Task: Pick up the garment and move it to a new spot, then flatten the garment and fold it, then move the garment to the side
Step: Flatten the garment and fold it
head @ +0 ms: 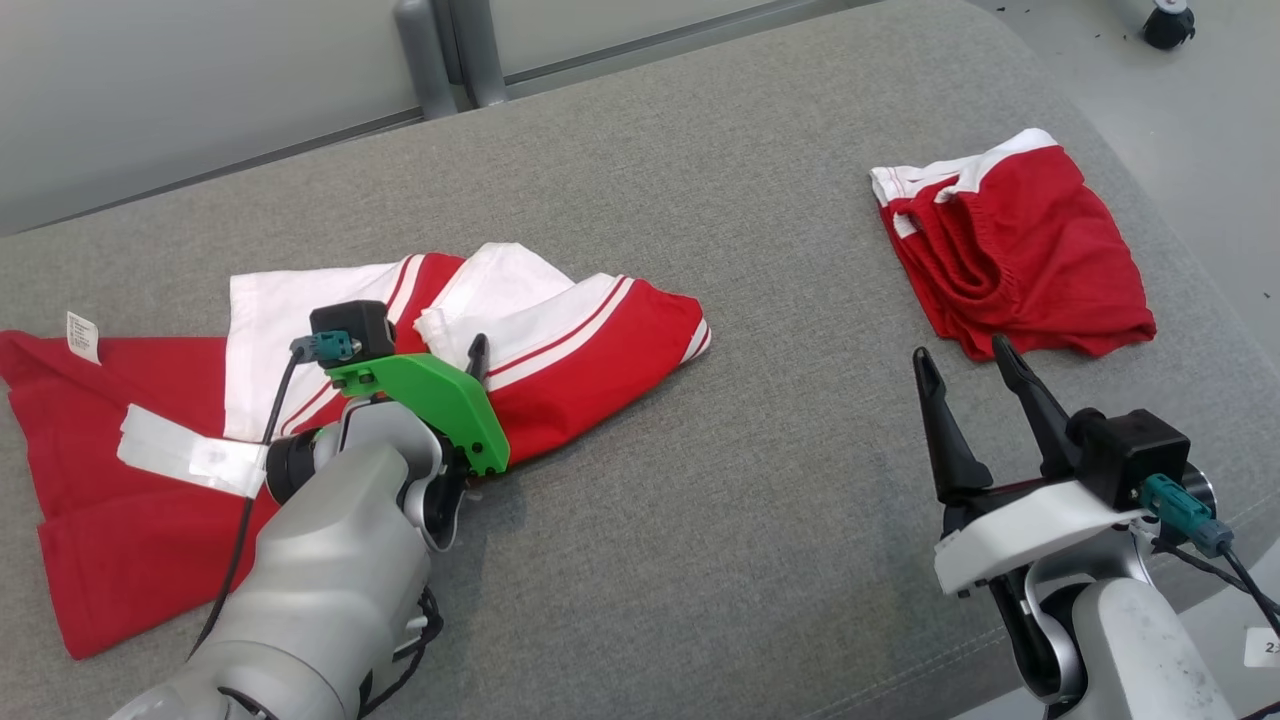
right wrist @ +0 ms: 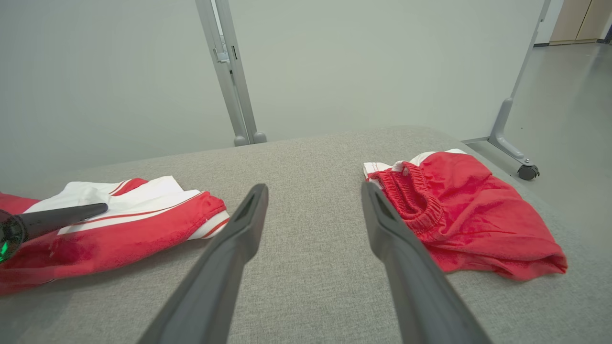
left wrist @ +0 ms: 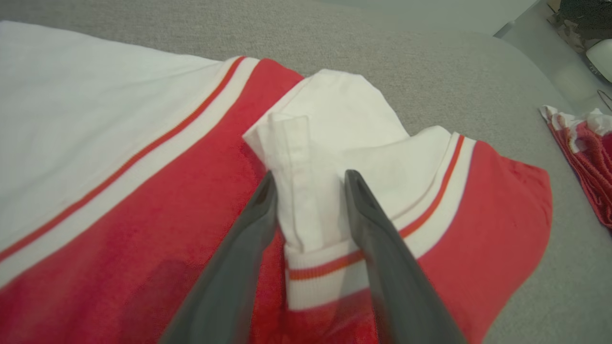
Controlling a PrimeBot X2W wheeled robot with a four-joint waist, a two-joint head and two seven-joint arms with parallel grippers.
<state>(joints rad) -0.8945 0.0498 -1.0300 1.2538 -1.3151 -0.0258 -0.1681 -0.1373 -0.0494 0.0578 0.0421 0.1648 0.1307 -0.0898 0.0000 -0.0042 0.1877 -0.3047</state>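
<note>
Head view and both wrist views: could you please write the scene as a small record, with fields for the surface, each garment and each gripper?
surface: grey fabric cushion
garment on the left: red and white shirt, crumpled, partly folded over itself
garment on the right: red shorts with white trim, bunched, apart from the shirt
left gripper: open, down on the shirt, a white fold between its fingers
right gripper: open, holding nothing, near the shorts
</note>
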